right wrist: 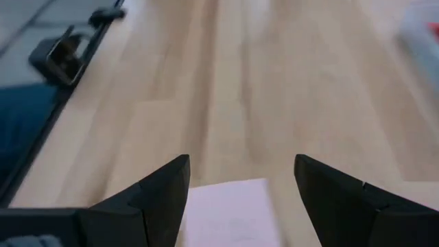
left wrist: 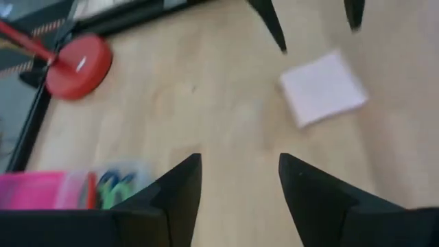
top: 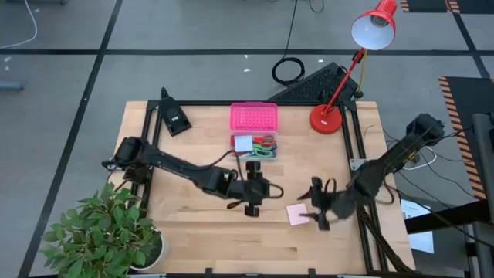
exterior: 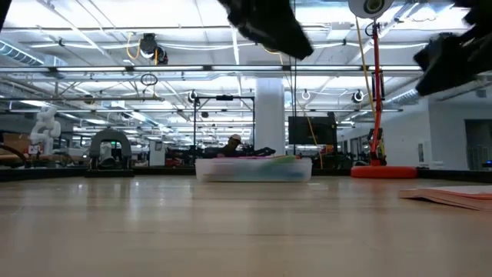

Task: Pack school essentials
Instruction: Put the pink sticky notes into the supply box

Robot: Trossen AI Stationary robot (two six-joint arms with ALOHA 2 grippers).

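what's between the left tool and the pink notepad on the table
Only bare wood. In the left wrist view, the open left tool looks across empty tabletop to the pink notepad; the high view agrees.

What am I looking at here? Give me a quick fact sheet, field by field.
Surface: wooden table
Clear box: holds scissors and small items, pink lid lying beside it
Pink notepad: flat on the table, outside the box
Left gripper: open, empty, above the table near the box
Right gripper: open, right at the notepad
Extras: red desk lamp, potted plant
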